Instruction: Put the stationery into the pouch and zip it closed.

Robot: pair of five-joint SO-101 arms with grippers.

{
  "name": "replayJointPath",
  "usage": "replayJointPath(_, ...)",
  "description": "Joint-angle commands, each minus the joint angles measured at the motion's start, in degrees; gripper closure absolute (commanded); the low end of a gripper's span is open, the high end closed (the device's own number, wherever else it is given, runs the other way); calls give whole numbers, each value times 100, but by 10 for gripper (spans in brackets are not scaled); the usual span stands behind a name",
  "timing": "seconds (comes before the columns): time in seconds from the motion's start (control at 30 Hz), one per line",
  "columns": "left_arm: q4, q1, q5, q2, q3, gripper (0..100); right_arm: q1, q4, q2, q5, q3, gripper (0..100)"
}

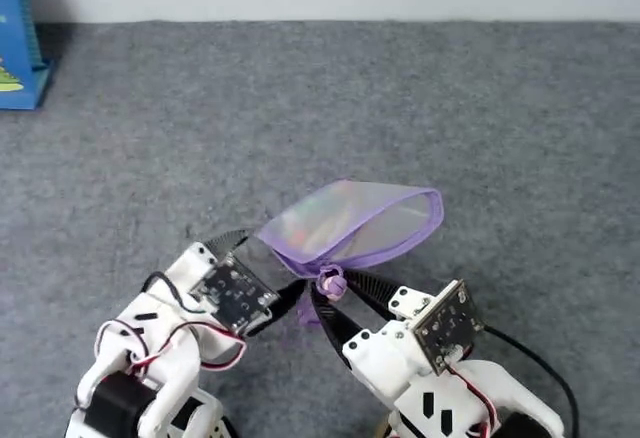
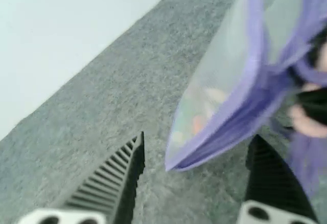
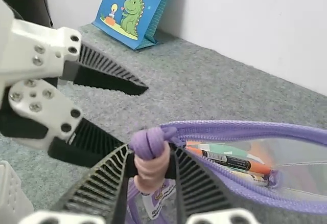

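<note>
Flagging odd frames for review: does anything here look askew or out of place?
The translucent purple zip pouch is tilted up rather than lying flat on the grey carpet, held by its knotted pink-and-purple zipper pull in the shut right gripper. The left gripper is open at the pouch's corner, not clamping it. Nothing looks spilled.

The high camera looks steeply down on the table (image 1: 300,98) from above the arms' bases, the pouch (image 1: 350,223) just ahead of both wrists. The left wrist camera sits very near the pouch, facing its side between the spread fingers (image 2: 122,178) of the left gripper (image 2: 199,136), while the right wrist camera looks past the right gripper (image 3: 152,155), clamped on the zip pull (image 3: 145,141), along the pouch's zip edge. All three views share the pouch; the right wrist and high views also share the left gripper beside it.
</note>
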Motion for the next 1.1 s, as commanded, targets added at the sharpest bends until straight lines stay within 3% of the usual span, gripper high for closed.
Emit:
replayJointPath(0.0, -70, 325, 53, -53, -48, 692, 75, 31, 13, 70, -369, 991)
replayJointPath(0.43, -281, 545, 141, -457, 40, 694, -48, 338, 13, 9, -448, 991)
replayJointPath(0.6, -738, 1073, 141, -457, 409, 751, -620, 576, 13, -211, -958, 991)
replayJointPath(0.9, -791, 1169, 360, -492, 462, 779, -602, 936, 13, -264, -1020, 991)
replayJointPath(1.07, -633, 1653, 360, -501, 497, 857, -602, 910, 13, -281, -1020, 991)
